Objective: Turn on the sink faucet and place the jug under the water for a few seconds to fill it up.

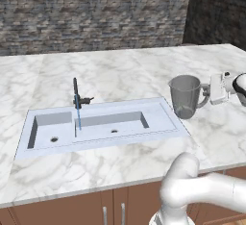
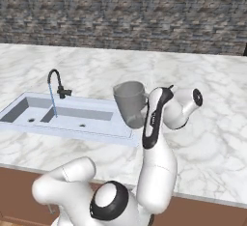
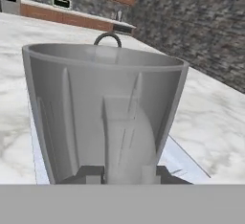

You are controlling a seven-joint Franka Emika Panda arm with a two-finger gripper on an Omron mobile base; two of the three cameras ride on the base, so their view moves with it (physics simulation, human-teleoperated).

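Gripper (image 1: pixel 209 90) clamped on handle of jug (image 1: pixel 185 95); jug slightly tilted just above counter's (image 1: pixel 120 72) sink edge, 3 o'clock from running faucet (image 1: pixel 77 94). Watch thin handle grip: jug could swing, slip, clip sink (image 1: pixel 158 111) rim, miss water (image 1: pixel 78 116).

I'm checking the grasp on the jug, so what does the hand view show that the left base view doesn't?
Hand view: the jug's handle up close, running down between the dark fingertips, jaws closed on it. Left base view: the sink with both drains, the faucet and its blue water running. Both: the slightly tilted jug just above the marble counter beside the sink.
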